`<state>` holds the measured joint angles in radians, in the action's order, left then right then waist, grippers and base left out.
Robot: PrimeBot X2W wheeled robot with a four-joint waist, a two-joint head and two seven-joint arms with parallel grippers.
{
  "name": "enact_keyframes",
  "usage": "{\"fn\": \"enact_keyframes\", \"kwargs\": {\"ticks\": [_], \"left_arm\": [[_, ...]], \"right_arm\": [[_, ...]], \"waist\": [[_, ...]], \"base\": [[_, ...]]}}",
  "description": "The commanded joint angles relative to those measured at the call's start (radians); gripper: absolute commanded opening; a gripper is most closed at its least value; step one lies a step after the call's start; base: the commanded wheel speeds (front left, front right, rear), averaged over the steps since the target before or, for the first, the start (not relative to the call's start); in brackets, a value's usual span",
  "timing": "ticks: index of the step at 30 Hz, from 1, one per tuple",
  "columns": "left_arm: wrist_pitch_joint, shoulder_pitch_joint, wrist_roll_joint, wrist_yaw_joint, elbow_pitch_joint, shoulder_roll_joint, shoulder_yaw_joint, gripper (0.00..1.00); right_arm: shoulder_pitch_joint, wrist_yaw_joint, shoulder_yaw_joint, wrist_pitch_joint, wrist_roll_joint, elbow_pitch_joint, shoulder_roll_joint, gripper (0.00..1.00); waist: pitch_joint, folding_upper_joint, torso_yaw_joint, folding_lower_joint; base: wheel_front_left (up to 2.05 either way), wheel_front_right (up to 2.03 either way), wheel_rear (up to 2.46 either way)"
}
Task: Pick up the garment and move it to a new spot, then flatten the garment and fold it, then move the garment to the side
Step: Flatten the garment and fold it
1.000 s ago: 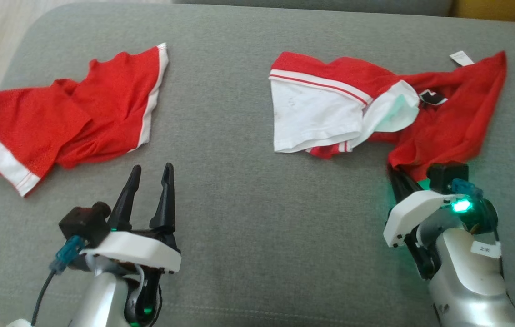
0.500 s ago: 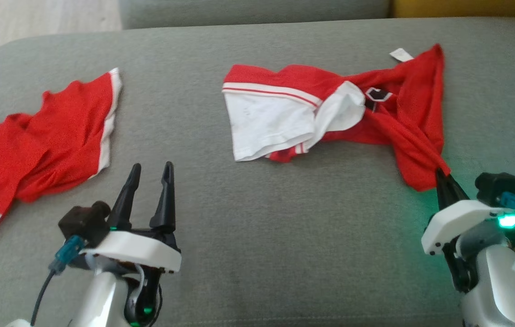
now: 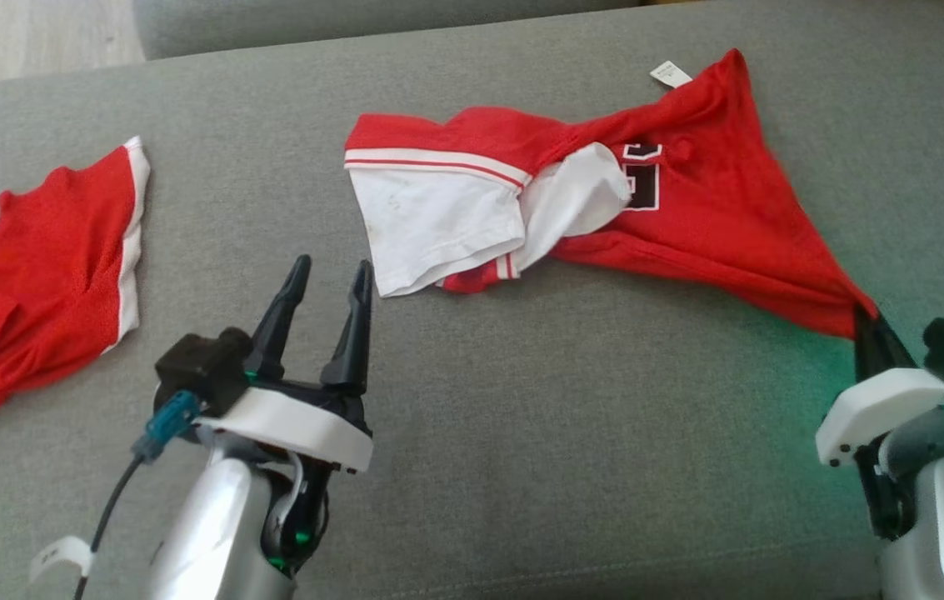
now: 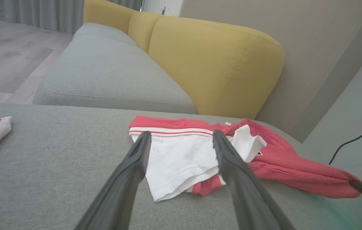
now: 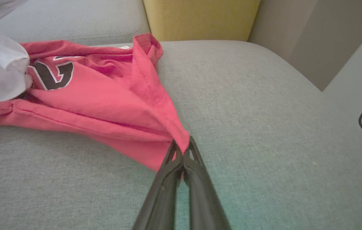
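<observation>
2 grippers sit nearest me. The left gripper (image 3: 333, 263) hovers over the grey cushion (image 3: 521, 417), its fingers spread wide with nothing between them, pointing toward the garment's white end. The right gripper (image 3: 865, 315) has its fingers pinched tight on a red corner of the garment (image 3: 688, 208).

That corner is where the change is. 1 second ago the red cloth lay bunched beside those fingers. Now it is drawn out into a taut wedge toward the right, and the black number print shows.

The garment lies across the middle of the cushion, white part to the left, label (image 3: 669, 73) at the far edge. I judge the drag to a new spot is under way and already flattening the red half, while the white end is crumpled.

Off to the left lies 1 other red piece (image 3: 63, 250). Beyond it all is a yellow backrest (image 4: 212, 64).
</observation>
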<state>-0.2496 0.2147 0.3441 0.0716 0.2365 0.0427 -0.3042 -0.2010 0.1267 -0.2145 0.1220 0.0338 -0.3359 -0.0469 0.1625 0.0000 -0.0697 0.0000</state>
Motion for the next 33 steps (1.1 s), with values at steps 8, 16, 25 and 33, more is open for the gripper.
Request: {"fn": "enact_keyframes", "kwargs": {"ticks": [8, 16, 25, 33], "left_arm": [[-0.012, 0.068, -0.021, 0.018, -0.015, 0.008, -0.023, 1.0], [-0.011, 0.195, -0.046, 0.042, 0.069, 0.008, -0.16, 1.0], [0.047, 0.417, -0.1, 0.022, 0.241, 0.008, -0.308, 1.0], [0.043, 0.56, -0.112, -0.003, 0.376, 0.008, -0.396, 1.0]], "right_arm": [[-0.036, 0.004, 0.092, -0.008, -0.025, 0.024, -0.003, 0.0], [-0.059, 0.004, 0.156, -0.017, -0.041, 0.024, -0.003, 0.0], [-0.11, 0.004, 0.249, -0.029, -0.074, 0.011, -0.003, 0.0], [-0.159, 0.004, 0.329, -0.05, -0.125, -0.01, -0.003, 0.0]], "waist": [[0.024, 0.0, -0.028, 0.0], [0.069, 0.0, -0.064, 0.0], [0.127, 0.0, -0.134, 0.0], [0.18, 0.0, -0.185, 0.0]], "base": [[0.0, 0.0, 0.0], [0.0, 0.0, 0.0], [0.0, 0.0, 0.0], [0.0, 0.0, 0.0]]}}
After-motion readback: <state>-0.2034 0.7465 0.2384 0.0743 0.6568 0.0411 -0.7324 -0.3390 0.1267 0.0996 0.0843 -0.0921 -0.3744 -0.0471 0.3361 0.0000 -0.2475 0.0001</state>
